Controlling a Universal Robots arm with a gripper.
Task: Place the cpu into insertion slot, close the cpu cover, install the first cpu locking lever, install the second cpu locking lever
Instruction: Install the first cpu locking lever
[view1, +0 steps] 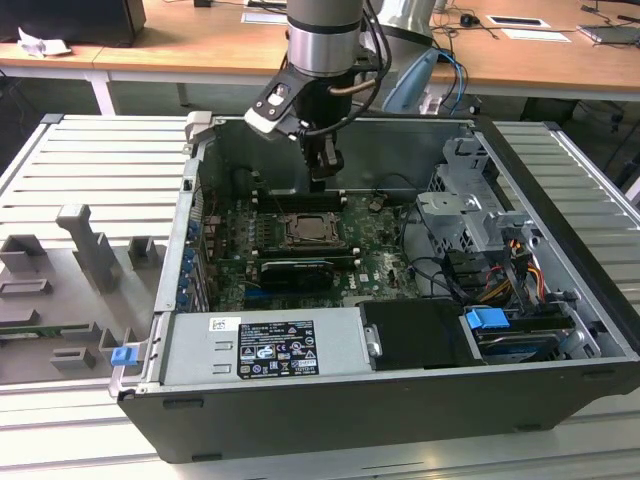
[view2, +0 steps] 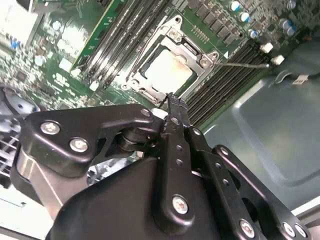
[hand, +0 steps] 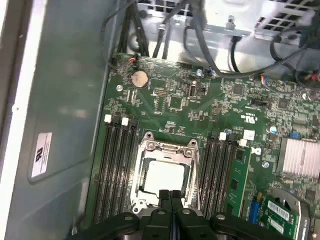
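The cpu (hand: 162, 176) lies flat in the insertion slot (hand: 144, 169) on the green motherboard, and its pale metal top shows through the window of the cpu cover (hand: 167, 148). The cover lies down over it. The same cpu (view2: 169, 71) and cover (view2: 176, 36) appear in the second wrist view. A thin metal rod (view2: 245, 64), apparently a locking lever, sticks out from the socket's corner across the memory slots. My gripper (hand: 170, 194) is shut and holds nothing, with its fingertips just above the socket's edge. In the exterior view the gripper (view1: 322, 178) hangs over the far side of the socket (view1: 312, 232).
Long black memory slots (hand: 116, 165) flank the socket on both sides. A long black card (view1: 296, 270) lies in front of the socket. A labelled power supply (view1: 262, 346) lies at the case front. A drive cage (view1: 470, 205) with cables sits at the exterior view's right. Grey fixtures (view1: 90, 250) stand outside the case.
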